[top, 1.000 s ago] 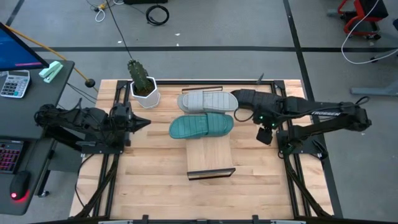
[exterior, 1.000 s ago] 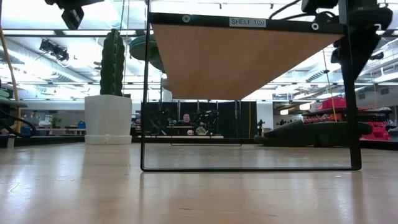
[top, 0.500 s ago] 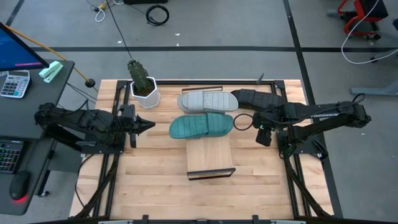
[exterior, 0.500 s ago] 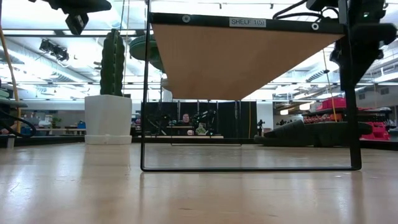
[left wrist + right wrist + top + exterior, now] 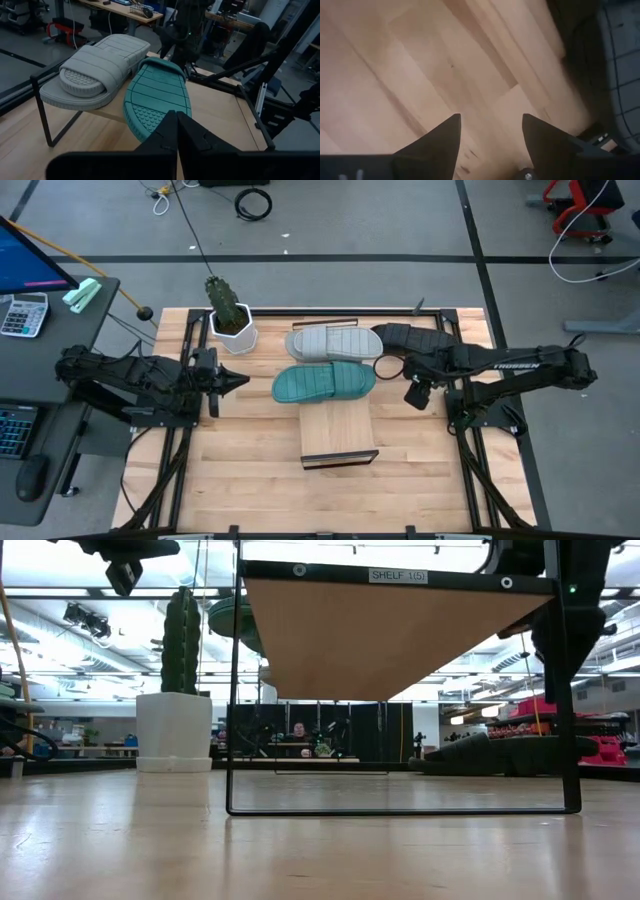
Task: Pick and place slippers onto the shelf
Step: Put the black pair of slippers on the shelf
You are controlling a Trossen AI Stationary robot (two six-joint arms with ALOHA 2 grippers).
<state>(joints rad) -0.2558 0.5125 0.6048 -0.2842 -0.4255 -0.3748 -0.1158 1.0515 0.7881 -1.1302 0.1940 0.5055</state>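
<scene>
The shelf (image 5: 338, 428) stands in the table's middle. The light grey slipper (image 5: 332, 341) and the teal slipper (image 5: 323, 382) lie side by side across its far end, soles down, ends overhanging; both show in the left wrist view (image 5: 95, 65) (image 5: 157, 95). The black slipper (image 5: 405, 338) lies on the table, right of the grey one, and shows in the low view (image 5: 500, 753). My right gripper (image 5: 422, 379) is open over bare table just near of the black slipper (image 5: 615, 65). My left gripper (image 5: 236, 380) is shut and empty, left of the shelf, pointing at the teal slipper.
A cactus in a white pot (image 5: 231, 320) stands at the table's far left, close to the grey slipper's end. Dark frame rails run along the table's left (image 5: 190, 360) and right (image 5: 462, 380) sides. The shelf's near half (image 5: 340, 442) is bare wood.
My right gripper has shifted a little toward the table's left, staying just near of the black slipper. My left gripper has moved slightly toward the shelf. The slippers have not moved.
</scene>
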